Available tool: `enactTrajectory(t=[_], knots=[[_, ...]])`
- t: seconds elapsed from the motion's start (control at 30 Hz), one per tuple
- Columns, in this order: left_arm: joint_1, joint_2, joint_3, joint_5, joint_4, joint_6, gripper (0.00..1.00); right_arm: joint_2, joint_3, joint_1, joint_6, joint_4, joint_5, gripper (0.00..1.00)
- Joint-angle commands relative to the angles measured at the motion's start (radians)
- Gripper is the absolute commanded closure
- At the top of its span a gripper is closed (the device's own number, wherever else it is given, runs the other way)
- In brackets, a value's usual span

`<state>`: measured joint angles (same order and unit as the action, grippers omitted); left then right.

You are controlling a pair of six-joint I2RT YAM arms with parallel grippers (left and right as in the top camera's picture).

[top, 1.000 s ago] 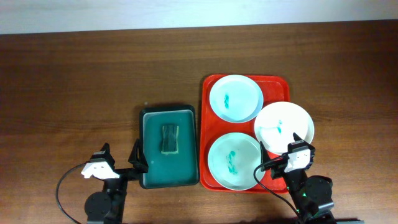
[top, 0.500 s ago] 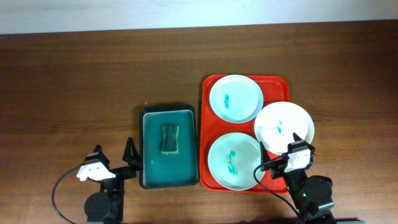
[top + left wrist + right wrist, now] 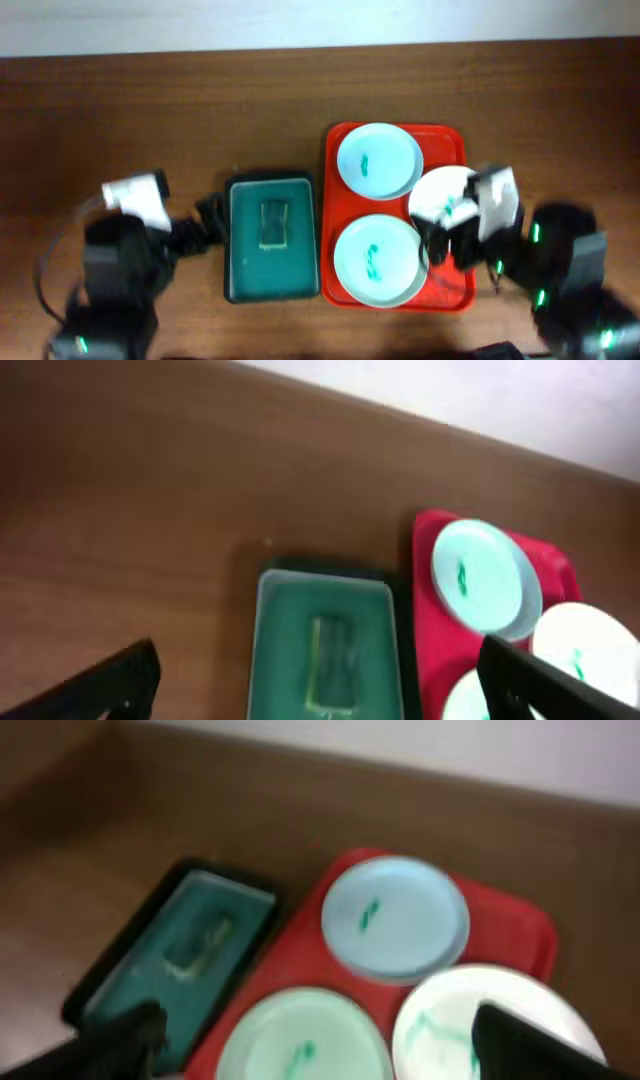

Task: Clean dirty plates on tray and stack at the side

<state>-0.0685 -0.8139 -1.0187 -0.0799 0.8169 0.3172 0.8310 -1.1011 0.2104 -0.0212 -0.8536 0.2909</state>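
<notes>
Plates (image 3: 379, 160): three, teal-smeared, lying flat on the red tray (image 3: 452, 143), one overhanging its right rim; none yet stacked aside.
Sponge (image 3: 272, 222): resting in the dark-green tray (image 3: 236, 250) just left of the red one, handy for wiping.
Left hand (image 3: 318, 655): released, empty, facing the sponge, probably to fetch it.
Right hand (image 3: 318, 1017): released, empty, above the right-hand plate, probably to steady it.
Worktop (image 3: 120, 120): brown wood.
</notes>
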Motion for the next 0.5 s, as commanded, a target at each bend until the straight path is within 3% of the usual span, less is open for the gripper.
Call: enactTrajectory(t=[0.0, 0.13, 0.2, 0.23, 0.27, 0.4, 0.47], knots=[[0.005, -0.249, -0.303, -0.033, 0.227, -0.104, 0.01, 0.184, -0.222, -0.002, 0.019, -0.178, 0.056, 0.02], [0.005, -0.415, -0.424, -0.142, 0.327, -0.109, 0.01, 0.327, -0.308, -0.002, 0.023, -0.322, 0.204, 0.02], [-0.003, -0.472, -0.422, -0.183, 0.381, -0.109, 0.01, 0.369, -0.283, -0.001, 0.184, -0.458, 0.029, 0.01], [-0.01, -0.52, -0.422, -0.16, 0.42, -0.109, 0.01, 0.375, -0.206, -0.001, 0.259, -0.493, -0.039, 0.06], [-0.01, -0.549, -0.422, -0.16, 0.439, -0.109, 0.01, 0.372, -0.139, -0.001, 0.286, -0.484, -0.042, 0.07], [-0.01, -0.69, -0.422, -0.201, 0.497, -0.11, 0.01, 0.37, 0.231, -0.001, 0.409, -0.247, -0.06, 0.3], [-0.046, -0.737, -0.422, -0.23, 0.532, -0.153, 0.05, 0.376, 0.359, -0.002, 0.424, -0.108, -0.09, 0.32]])
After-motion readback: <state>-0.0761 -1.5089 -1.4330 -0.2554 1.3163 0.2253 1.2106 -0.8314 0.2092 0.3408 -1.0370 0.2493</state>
